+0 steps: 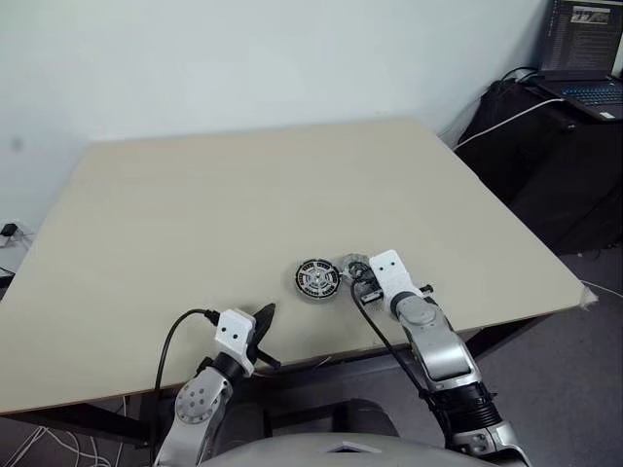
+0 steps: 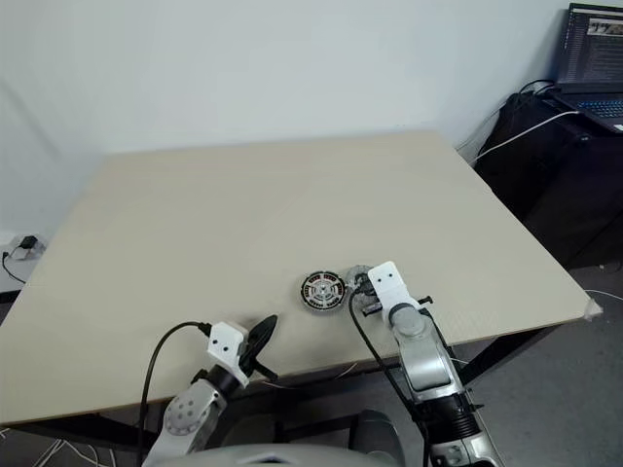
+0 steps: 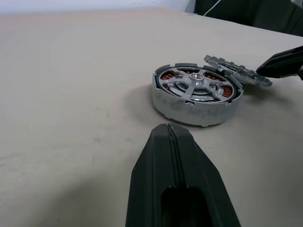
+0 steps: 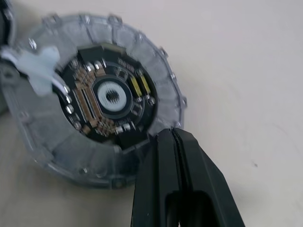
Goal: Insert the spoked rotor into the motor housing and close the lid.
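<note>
The spoked rotor (image 3: pixel 195 85) already sits in the motor housing (image 3: pixel 194 108). The right gripper (image 4: pixel 176 142), fingers pressed together, touches the lid (image 4: pixel 102 101) beside it. It must open to grasp the lid; the left gripper (image 3: pixel 171 137) is closed too, holding nothing.

Silver spoked rotor (image 3: pixel 195 84) over copper windings; grey ribbed lid (image 4: pixel 102 101).

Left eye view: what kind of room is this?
Probably a lab or office workspace: a plain beige table against a white wall, an open laptop showing text on a dark stand, and loose cables trailing beside it.

Lab or office corner: bare beige table (image 1: pixel 243 195), laptop (image 1: pixel 584 49) showing code, loose cables (image 1: pixel 487 122).
</note>
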